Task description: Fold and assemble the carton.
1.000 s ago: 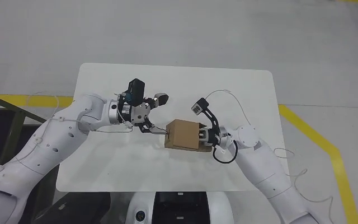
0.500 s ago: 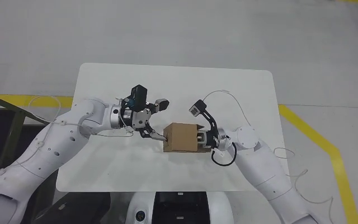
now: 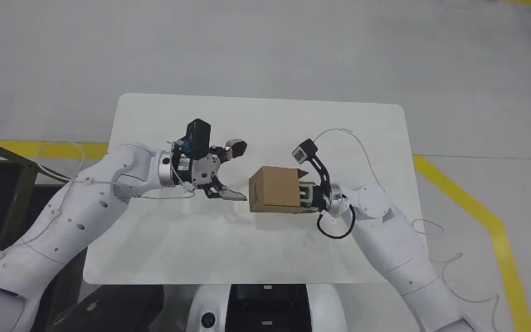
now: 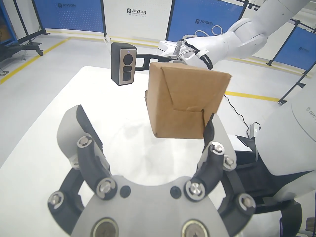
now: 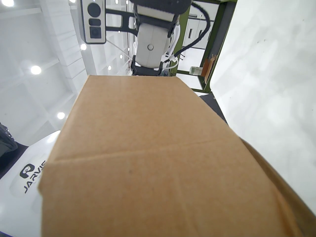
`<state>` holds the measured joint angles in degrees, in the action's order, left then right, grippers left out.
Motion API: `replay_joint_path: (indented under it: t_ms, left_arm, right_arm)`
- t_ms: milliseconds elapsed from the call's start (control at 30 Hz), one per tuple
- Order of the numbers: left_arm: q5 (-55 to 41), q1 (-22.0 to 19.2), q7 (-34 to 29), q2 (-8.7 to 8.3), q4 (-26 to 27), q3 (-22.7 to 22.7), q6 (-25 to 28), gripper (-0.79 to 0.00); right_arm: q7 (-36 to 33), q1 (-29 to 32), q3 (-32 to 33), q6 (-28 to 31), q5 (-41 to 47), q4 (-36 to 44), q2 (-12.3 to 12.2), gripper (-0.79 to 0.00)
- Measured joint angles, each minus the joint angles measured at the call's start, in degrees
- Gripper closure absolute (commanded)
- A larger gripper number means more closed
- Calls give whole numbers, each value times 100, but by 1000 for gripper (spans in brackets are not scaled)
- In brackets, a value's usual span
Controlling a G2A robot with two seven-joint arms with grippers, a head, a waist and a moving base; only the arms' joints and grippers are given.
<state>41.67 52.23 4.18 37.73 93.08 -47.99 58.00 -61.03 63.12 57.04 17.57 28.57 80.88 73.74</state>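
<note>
At the middle of the table [image 3: 149,249], a little toward its near edge, the brown carton [image 3: 276,190] is squared up into a box, one end closed by interlocked flaps. The right gripper [image 3: 305,193] is clamped on its other end. Just beside the closed end, the left gripper [image 3: 236,172] gapes wide, empty.

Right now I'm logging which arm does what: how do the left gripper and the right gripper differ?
The left gripper is open and holds nothing; the right gripper is shut on the carton. The left gripper faces the carton's folded end from close by; the right gripper grips the opposite end. Both are above the white table and point toward each other.
</note>
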Motion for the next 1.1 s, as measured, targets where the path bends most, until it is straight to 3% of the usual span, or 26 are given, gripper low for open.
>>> replay_joint_path:
  t_ms: [367,1100]
  left_arm:
    - [941,245,-28,-17,382,-211,-64,-785]
    - [665,178,-872,222,402,-197,-247,-782]
  right_arm:
    - [746,-106,-167,-235,-627,57,35,0]
    - [1169,-110,-336,-450,-1273,306,45,0]
